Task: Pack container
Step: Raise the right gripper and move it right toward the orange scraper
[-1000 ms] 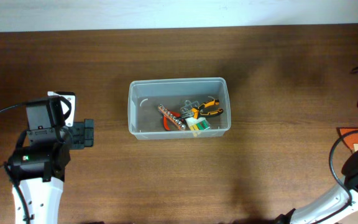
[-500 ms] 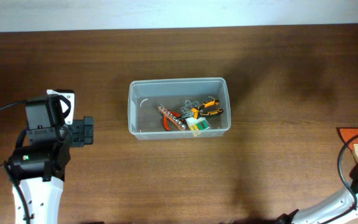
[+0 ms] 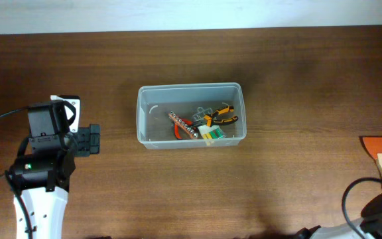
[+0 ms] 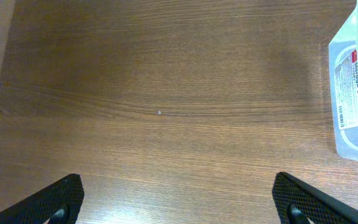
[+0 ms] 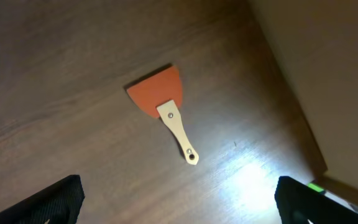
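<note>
The container (image 3: pixel 152 113) holds tools (image 3: pixel 205 123); a scraper (image 5: pixel 165 104) lies unpacked ahead of the gaping, empty right fingers (image 5: pixel 58 200); left fingers (image 4: pixel 58 199) likewise.

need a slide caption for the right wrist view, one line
The right pincer, open, hovers over an orange scraper with a pale wooden handle lying on the dark wooden table.

Orange scraper (image 5: pixel 166 111), pale wooden handle, lies flat on brown wood-grain table (image 3: pixel 297 79), near the table's edge.
</note>
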`<state>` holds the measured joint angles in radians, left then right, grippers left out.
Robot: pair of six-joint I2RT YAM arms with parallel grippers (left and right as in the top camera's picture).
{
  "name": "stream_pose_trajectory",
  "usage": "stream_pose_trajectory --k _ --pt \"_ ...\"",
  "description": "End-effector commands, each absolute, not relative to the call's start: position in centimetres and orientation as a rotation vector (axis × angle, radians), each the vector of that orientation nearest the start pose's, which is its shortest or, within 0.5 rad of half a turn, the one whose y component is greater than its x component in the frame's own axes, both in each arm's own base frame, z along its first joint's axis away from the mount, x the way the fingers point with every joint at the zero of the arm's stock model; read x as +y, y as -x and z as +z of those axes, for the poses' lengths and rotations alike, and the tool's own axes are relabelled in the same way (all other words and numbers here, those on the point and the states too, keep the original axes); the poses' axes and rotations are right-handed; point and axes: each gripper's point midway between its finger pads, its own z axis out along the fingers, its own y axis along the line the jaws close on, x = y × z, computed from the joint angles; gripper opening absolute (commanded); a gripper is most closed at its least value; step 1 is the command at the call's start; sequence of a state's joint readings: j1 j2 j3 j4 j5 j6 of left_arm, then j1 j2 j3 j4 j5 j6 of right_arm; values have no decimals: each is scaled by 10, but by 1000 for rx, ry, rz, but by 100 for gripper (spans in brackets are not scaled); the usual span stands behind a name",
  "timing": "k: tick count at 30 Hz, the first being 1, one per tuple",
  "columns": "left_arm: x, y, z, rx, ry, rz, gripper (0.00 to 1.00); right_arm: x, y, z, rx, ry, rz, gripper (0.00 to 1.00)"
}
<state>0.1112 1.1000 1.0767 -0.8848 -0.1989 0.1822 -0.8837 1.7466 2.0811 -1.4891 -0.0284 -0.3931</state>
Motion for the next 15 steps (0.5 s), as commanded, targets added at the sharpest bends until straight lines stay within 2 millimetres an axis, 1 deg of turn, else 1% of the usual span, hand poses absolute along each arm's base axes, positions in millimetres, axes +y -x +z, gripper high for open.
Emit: stream_pose_trajectory --k 1,3,6,8,15 --pt "68 -293 218 2474 17 370 99 -278 -239 274 2695 -667 -281 99" --pt "68 -293 218 2477 17 370 99 -274 -235 257 2704 -670 -272 99" --pt "68 -293 217 2477 16 370 99 -268 -232 224 2696 -669 -271 99" --pt "68 -293 217 2477 16 370 99 -265 -232 206 2688 -662 -260 99" --pt "68 -293 218 2477 17 370 99 -255 -224 129 2749 -680 -200 99"
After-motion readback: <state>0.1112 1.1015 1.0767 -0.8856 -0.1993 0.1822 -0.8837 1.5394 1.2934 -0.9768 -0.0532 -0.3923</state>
